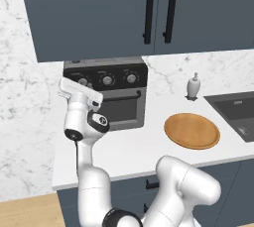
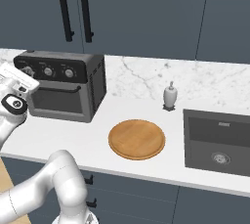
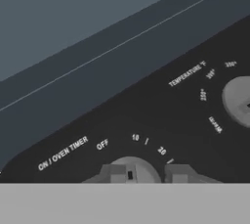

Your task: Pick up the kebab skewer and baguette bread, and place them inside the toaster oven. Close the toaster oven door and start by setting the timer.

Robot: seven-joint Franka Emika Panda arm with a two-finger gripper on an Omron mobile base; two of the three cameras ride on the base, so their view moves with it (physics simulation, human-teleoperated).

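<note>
The toaster oven door (image 1: 123, 107) is shut, wooden plate (image 1: 192, 130) bare — only the timer remains. The gripper (image 3: 147, 174) is open at the timer knob (image 3: 131, 168), pointer near OFF.

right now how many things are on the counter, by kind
toaster oven: 1
round wooden plate: 1
soap dispenser: 1
total: 3
</note>
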